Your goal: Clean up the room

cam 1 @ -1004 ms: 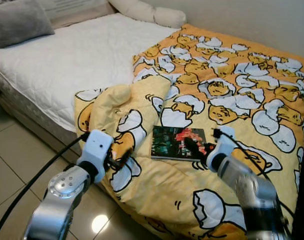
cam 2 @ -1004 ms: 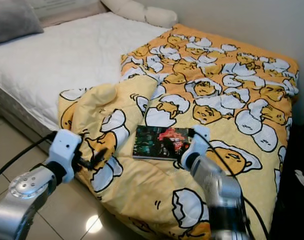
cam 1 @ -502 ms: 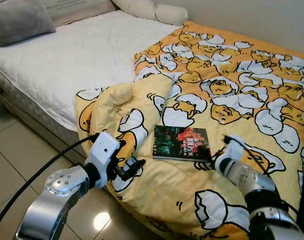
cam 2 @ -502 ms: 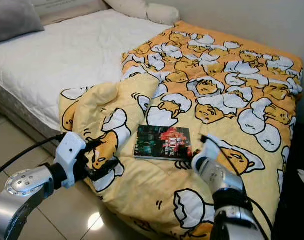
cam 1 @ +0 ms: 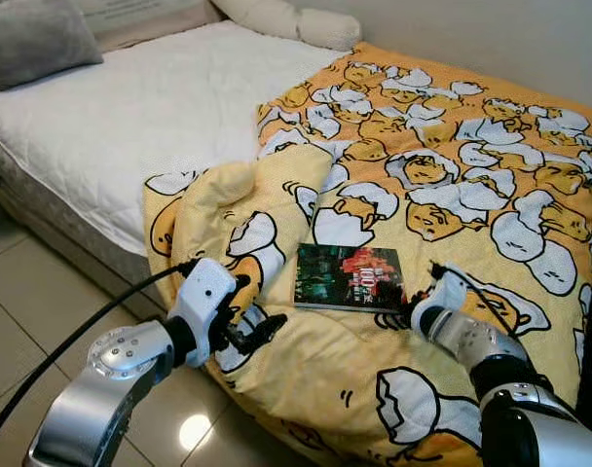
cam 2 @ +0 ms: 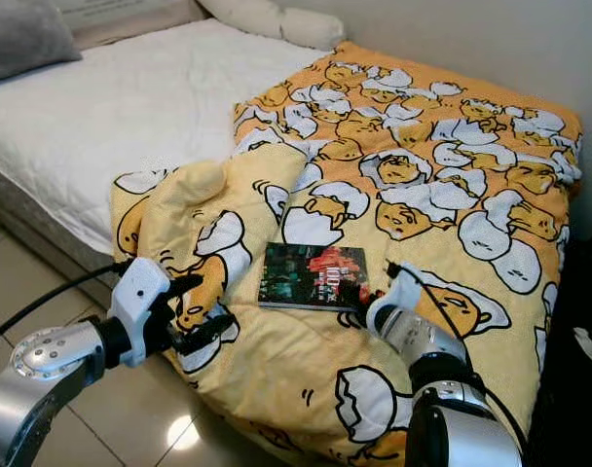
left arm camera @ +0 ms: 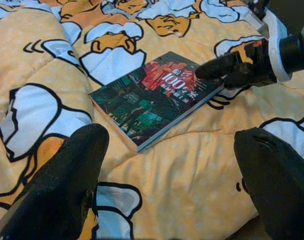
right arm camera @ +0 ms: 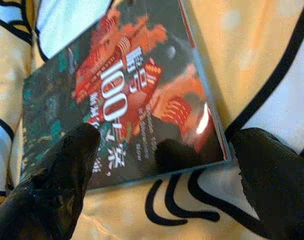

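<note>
A dark book with a red and green cover lies flat on the yellow cartoon-print blanket, near the bed's front edge. My right gripper is open at the book's right corner. One finger is over the cover and the other over the blanket beside it. My left gripper is open, raised at the hanging blanket edge left of the book. In the left wrist view the book lies ahead between the fingers, with the right gripper touching its far corner.
The bare white mattress takes up the bed's left half, with a grey pillow and a cream pillow at the head. A folded hump of blanket rises left of the book. Tiled floor lies below the bed edge.
My right gripper drew back off the book's cover and now sits at its right corner. My left gripper moved right, closer to the blanket's edge. The book has not moved.
</note>
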`<state>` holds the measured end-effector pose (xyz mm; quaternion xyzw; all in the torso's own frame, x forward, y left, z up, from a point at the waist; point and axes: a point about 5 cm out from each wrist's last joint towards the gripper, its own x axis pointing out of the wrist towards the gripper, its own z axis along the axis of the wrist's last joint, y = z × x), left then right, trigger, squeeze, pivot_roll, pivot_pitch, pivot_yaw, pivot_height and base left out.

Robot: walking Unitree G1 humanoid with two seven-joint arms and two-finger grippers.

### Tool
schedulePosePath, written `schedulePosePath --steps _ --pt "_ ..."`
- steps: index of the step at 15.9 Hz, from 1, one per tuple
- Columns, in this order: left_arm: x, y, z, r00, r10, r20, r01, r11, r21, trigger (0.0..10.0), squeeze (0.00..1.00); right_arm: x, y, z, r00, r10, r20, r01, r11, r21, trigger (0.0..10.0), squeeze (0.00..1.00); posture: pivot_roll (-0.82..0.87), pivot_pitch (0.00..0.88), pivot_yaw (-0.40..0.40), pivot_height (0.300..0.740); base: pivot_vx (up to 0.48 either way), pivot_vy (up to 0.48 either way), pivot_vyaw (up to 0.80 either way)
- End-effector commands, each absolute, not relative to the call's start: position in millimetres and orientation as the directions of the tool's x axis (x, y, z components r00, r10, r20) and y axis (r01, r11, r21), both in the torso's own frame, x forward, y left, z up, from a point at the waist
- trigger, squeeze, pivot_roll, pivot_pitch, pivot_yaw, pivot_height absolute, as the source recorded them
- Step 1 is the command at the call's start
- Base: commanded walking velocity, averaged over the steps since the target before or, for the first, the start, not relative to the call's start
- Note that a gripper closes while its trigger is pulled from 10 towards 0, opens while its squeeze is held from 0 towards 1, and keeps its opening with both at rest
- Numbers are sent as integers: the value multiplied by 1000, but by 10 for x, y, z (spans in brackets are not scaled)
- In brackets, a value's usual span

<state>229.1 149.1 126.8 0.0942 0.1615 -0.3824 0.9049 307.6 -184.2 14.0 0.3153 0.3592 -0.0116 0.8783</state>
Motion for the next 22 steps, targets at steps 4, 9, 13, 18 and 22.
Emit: schedulePosePath --steps 4,9,13,18,22 --pt "2258 1492 1256 639 -663 -389 735 676 54 10000 1000 3013 -1854 54 706 202 -679 222 847 483 10000 0 -126 9 -71 740 0 0 0" --pt "2242 1496 1262 640 -659 -395 735 675 67 10000 1000 2963 -1663 -11 698 290 -655 224 780 584 10000 0 -105 15 -88 740 0 0 0" --pt "2242 1526 1272 655 -648 -388 723 687 75 10000 1000 3080 -1519 100 757 321 -569 229 685 691 10000 0 -102 15 -95 740 0 0 0" --pt "2262 1504 1268 665 -642 -381 715 694 79 10000 1000 3193 -1558 214 820 262 -509 232 661 714 10000 0 -103 9 -88 740 0 0 0" --pt "2312 1516 1295 679 -636 -367 707 702 92 10000 1000 3273 -1637 303 872 193 -450 292 533 794 10000 0 -95 12 -81 740 0 0 0"
